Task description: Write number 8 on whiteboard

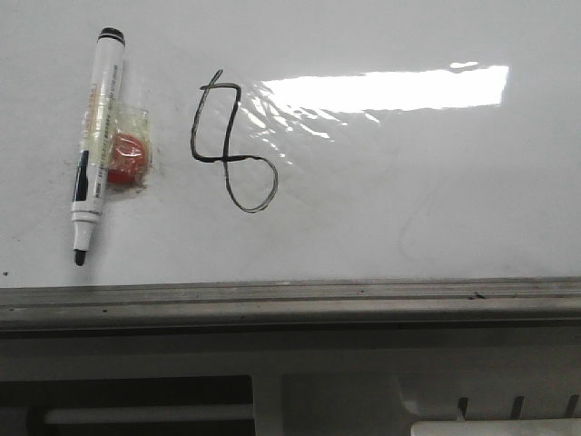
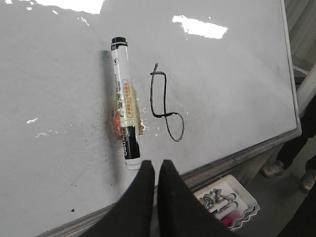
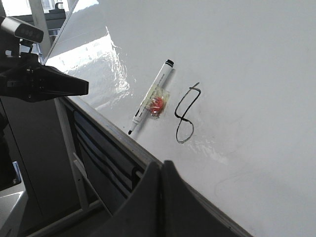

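Nearest the lens in the left wrist view, the left fingers [image 2: 156,170] stand pressed almost together, only a thin slit between the dark tips, holding nothing. Just beyond those tips lies a white marker [image 2: 125,104] with a black cap end, flat on the whiteboard [image 2: 237,84], and the number 8 [image 2: 165,102] sits just beside the marker, a little farther out from the fingers. This view alone shows a white tray [image 2: 231,205] of small parts below the board's grey edge, and shoes on the floor past the corner.

From the right wrist view, the right fingers [image 3: 161,170] are likewise closed up with nothing between them, off the near edge of the board; the number 8 lies well ahead of them, the marker beyond it. Only here does the left arm's dark body [image 3: 37,81] appear, held off the board's side.

Neither pair of fingers enters the front view, which gives the plainest look at a red blob under clear tape [image 1: 125,153] stuck against the marker, the bare black tip, and the board's grey edge strip [image 1: 290,300]
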Robot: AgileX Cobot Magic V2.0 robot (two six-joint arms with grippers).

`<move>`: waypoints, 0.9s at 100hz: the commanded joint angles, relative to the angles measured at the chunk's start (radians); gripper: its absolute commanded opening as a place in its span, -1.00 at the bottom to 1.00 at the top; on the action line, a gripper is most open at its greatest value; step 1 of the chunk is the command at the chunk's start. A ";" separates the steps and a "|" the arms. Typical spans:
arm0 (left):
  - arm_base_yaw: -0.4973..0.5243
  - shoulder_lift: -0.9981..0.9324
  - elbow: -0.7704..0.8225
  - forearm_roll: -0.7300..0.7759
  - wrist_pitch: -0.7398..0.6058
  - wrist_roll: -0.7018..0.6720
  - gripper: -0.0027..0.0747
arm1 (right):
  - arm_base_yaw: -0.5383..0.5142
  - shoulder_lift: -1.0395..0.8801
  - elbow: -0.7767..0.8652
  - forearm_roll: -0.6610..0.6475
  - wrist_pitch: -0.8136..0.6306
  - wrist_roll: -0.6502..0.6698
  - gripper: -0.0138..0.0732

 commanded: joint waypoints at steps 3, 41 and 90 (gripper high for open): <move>0.004 0.008 -0.026 0.003 -0.068 -0.002 -0.98 | -0.002 0.010 -0.026 -0.002 -0.070 -0.008 -0.83; 0.004 0.008 -0.026 0.003 -0.068 -0.002 -0.98 | -0.002 0.010 -0.026 -0.002 -0.072 -0.008 -0.83; 0.004 0.008 0.020 0.003 -0.055 -0.002 -0.98 | -0.002 0.010 -0.026 -0.002 -0.072 -0.008 -0.83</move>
